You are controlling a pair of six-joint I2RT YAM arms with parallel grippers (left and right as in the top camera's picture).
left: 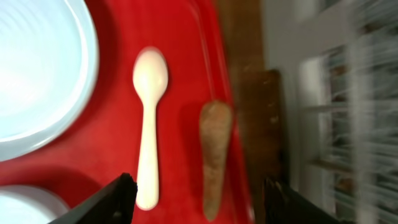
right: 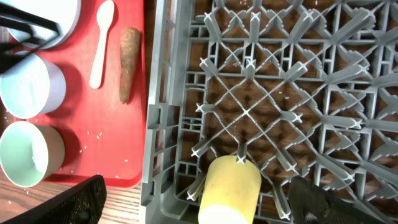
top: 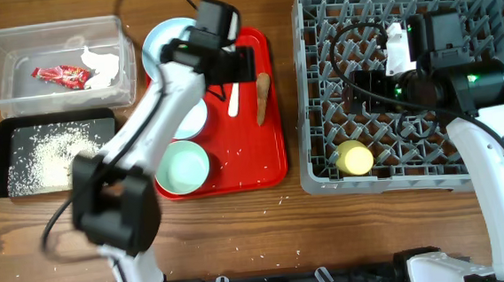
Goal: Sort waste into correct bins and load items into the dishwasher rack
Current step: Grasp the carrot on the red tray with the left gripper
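Observation:
On the red tray [top: 262,162] lie a white plastic spoon [top: 233,100] and a brown sausage-shaped piece [top: 263,96]. My left gripper [top: 240,66] hovers open above them. In the left wrist view the spoon [left: 149,124] and the sausage piece [left: 214,158] lie between its fingers, untouched, left gripper [left: 199,202]. The pale blue plate [top: 169,40], a blue-white bowl [top: 193,118] and a mint bowl [top: 183,166] also sit on the tray. A yellow cup [top: 355,158] lies in the grey dishwasher rack [top: 493,155]. My right gripper [top: 364,87] is open above the rack, the cup [right: 230,190] free below it.
The clear tub [top: 0,96] at the far left holds a red wrapper [top: 62,76] and white tissue [top: 100,67]. In front of it the black tray [top: 100,125] holds rice grains [top: 44,160]. Stray grains dot the red tray. The rack's upright pegs [right: 249,112] stand under my right gripper.

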